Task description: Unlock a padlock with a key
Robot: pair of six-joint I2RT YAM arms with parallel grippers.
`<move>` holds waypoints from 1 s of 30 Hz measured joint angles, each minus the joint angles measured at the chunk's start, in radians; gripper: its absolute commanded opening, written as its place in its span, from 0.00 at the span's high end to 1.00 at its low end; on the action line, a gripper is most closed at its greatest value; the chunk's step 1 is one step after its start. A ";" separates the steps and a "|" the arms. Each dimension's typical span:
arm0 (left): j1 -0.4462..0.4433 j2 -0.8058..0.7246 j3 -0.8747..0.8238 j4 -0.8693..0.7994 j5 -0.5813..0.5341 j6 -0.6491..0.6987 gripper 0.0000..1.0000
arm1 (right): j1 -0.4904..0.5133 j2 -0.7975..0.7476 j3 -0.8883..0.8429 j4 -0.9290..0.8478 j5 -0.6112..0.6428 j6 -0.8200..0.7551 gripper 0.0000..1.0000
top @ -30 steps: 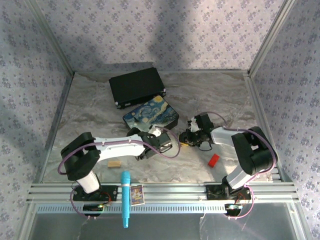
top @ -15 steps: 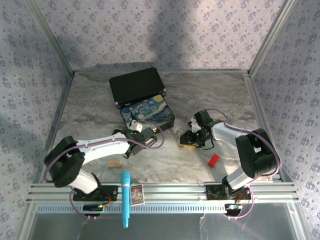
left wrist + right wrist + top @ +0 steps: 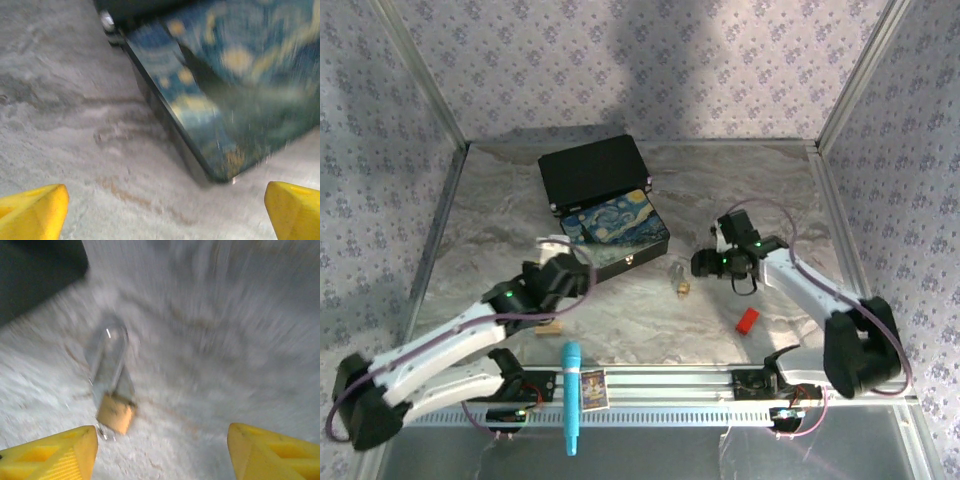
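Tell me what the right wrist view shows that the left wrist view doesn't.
Right wrist: the padlock lying flat on the table, brass body toward the camera, ahead of the open right gripper. Left wrist: a corner of the painted box ahead of the open left gripper. Both: marbled table, yellow fingertips apart, nothing between them.

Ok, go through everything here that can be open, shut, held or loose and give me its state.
Padlock: lying flat on the table, free of both grippers; too blurred to tell if it is locked.
Black case: shut.
Painted box: shut.
Left gripper: open, empty.
Right gripper: open, empty, above the padlock.
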 measured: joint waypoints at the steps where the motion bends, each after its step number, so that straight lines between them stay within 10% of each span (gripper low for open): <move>1: 0.033 -0.047 -0.013 0.024 -0.008 0.000 0.00 | 0.000 -0.030 0.016 0.015 0.038 -0.010 0.20; 3: 0.107 -0.135 -0.067 0.104 -0.055 0.010 0.00 | -0.006 -0.097 0.029 0.072 0.125 -0.032 0.01; 8: 0.290 -0.211 -0.261 0.369 -0.132 0.153 0.00 | -0.060 -0.150 -0.017 0.234 0.313 -0.100 0.02; 17: 0.552 0.126 -0.307 0.699 -0.166 0.372 0.00 | -0.296 -0.027 -0.286 0.628 0.446 -0.246 0.03; 30: 0.840 0.568 -0.311 1.186 0.227 0.474 0.00 | -0.404 0.233 -0.463 1.251 0.344 -0.329 0.01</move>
